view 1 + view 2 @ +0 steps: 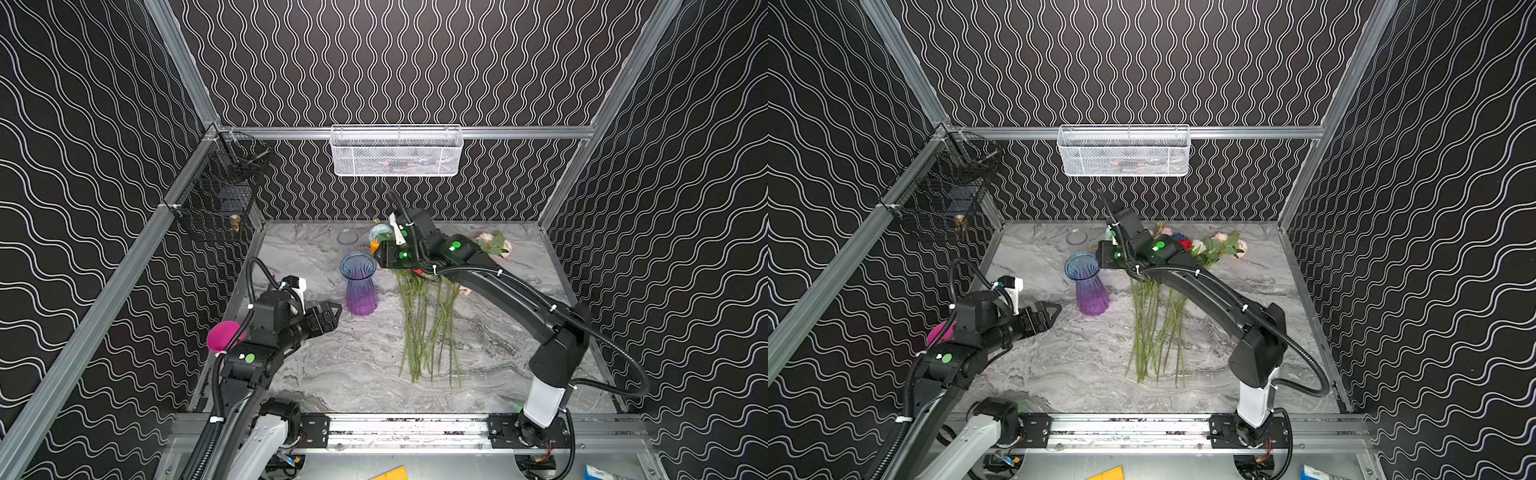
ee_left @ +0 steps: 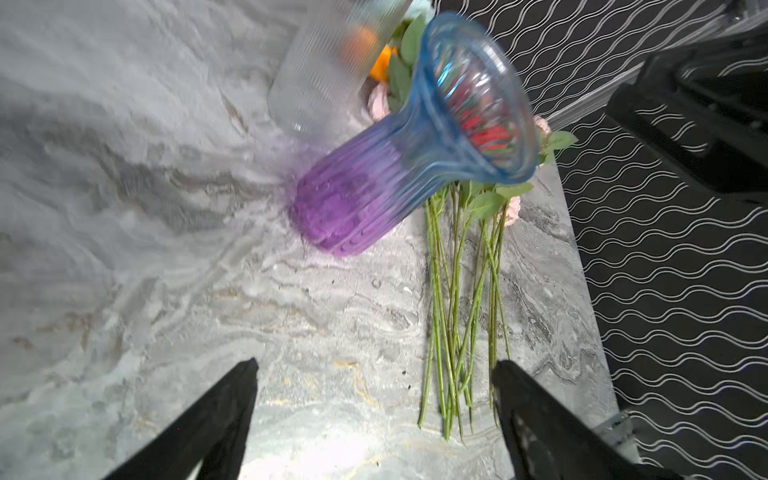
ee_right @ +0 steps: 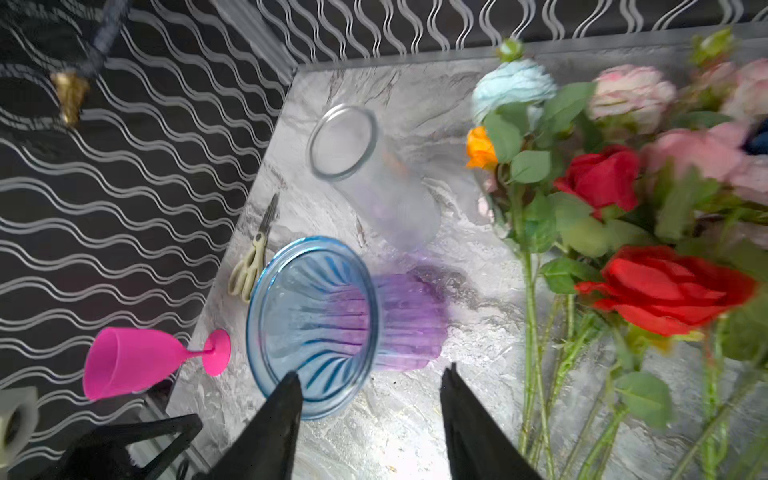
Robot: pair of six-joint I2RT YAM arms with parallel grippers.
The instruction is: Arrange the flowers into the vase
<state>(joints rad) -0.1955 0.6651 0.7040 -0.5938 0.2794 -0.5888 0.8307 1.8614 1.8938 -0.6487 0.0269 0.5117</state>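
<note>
The flowers (image 1: 428, 324) lie flat in a loose bundle on the tabletop (image 1: 332, 374), just beside the blue-to-purple vase (image 1: 358, 282). Their cut ends point toward the near edge and their heads lie under the right arm. None is in a vase yet.

They look light and top-heavy. The stems are thin, green and faintly knobbly, and will probably flex rather than snap. The petals in red, pink, orange and pale blue look soft and easily crushed (image 3: 665, 291). The bare stretch of stem below the leaves seems the safest place to pinch, since the crossed stems and leaves could drag neighbours along.

The vase is ribbed glass, narrow at the neck and flared at the rim. It stands upright and is likely slippery and easy to tip under tall flowers. A clear glass vase (image 3: 365, 174) stands behind it.

The right claw (image 3: 372, 372) hovers over the vase's rim, jaws apart with nothing between them. The left claw (image 2: 374, 365) is spread wide and empty, low on the vase's other side.

Scissors (image 3: 253, 253) and a pink goblet (image 3: 137, 361) lie at the tabletop's left edge.
</note>
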